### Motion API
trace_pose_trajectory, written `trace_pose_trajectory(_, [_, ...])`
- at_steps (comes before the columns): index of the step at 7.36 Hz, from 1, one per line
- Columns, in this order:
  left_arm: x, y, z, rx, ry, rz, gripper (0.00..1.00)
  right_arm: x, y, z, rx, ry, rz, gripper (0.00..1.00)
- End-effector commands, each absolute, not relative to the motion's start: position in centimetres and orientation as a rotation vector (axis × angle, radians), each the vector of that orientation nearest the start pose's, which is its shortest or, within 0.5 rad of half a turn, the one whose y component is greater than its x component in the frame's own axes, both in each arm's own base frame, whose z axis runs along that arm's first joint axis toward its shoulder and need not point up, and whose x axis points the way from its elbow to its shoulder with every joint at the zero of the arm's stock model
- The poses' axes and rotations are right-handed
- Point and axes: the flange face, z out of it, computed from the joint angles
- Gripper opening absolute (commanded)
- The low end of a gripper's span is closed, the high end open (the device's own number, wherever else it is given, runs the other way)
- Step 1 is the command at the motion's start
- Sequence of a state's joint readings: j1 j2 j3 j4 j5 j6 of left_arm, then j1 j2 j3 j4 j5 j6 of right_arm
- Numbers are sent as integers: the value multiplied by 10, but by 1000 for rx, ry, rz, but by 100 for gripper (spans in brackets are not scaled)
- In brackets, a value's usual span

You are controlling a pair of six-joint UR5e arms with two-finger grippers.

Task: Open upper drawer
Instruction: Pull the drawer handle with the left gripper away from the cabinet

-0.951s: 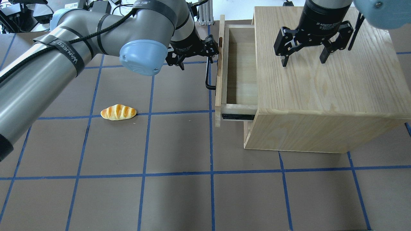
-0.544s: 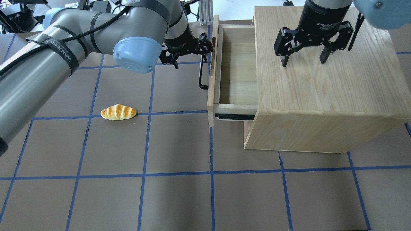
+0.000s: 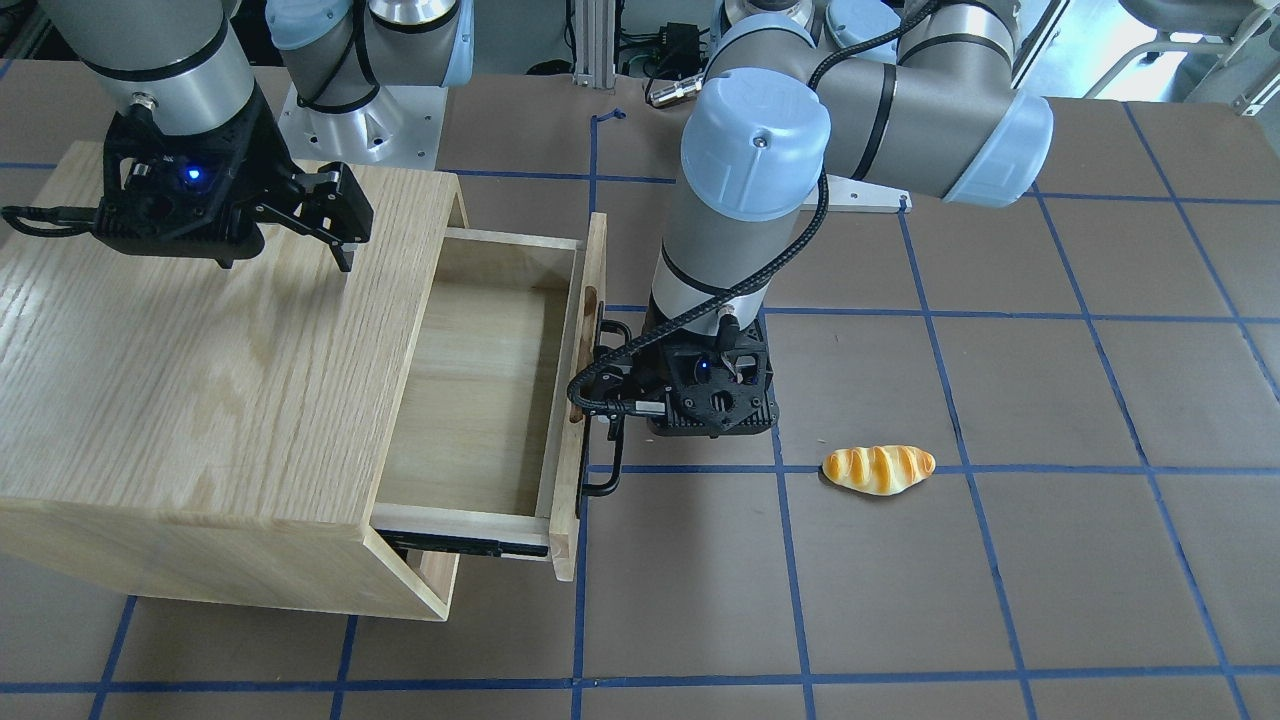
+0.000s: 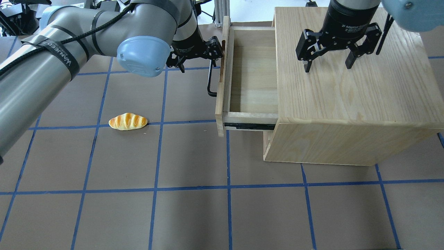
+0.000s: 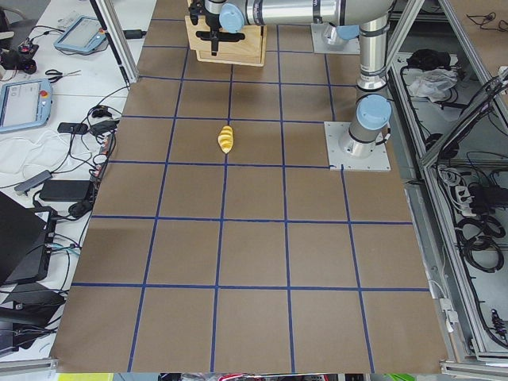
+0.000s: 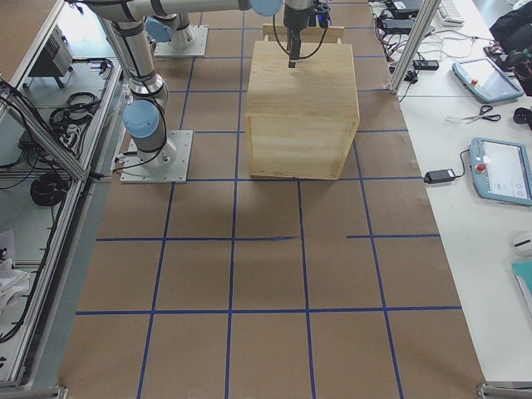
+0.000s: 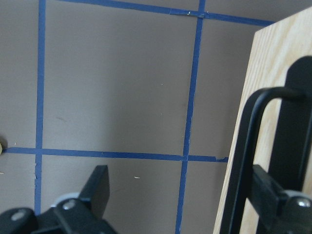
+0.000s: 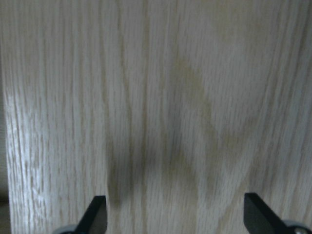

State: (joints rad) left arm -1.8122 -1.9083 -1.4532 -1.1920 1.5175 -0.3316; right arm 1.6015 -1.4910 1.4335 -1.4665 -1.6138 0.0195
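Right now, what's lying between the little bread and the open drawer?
Nothing: in the overhead view only bare brown table with blue tape lines lies between the bread roll and the upper drawer.

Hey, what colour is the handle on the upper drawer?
Black. The handle on the upper drawer shows best in the left wrist view.

Roll (image 4: 128, 121) left of upper drawer (image 4: 253, 76) (apart)

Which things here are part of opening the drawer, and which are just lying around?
In the job:
pale-wood upper drawer with black bar handle
left claw, open, hooked on that handle
oak-grain cabinet housing it

Just lying about:
golden striped bread roll, apart from the cabinet
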Motion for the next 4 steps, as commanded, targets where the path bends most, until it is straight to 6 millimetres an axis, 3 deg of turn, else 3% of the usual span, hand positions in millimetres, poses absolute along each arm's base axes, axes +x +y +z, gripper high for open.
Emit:
trace_pose_trajectory(1, [-279, -589, 398, -127, 3223, -221, 100, 145, -516, 505, -19, 3185, 72, 100])
trace_pose_trajectory(4, [-276, -591, 399, -110, 3223, -217, 100, 145, -516, 504, -19, 3185, 74, 100])
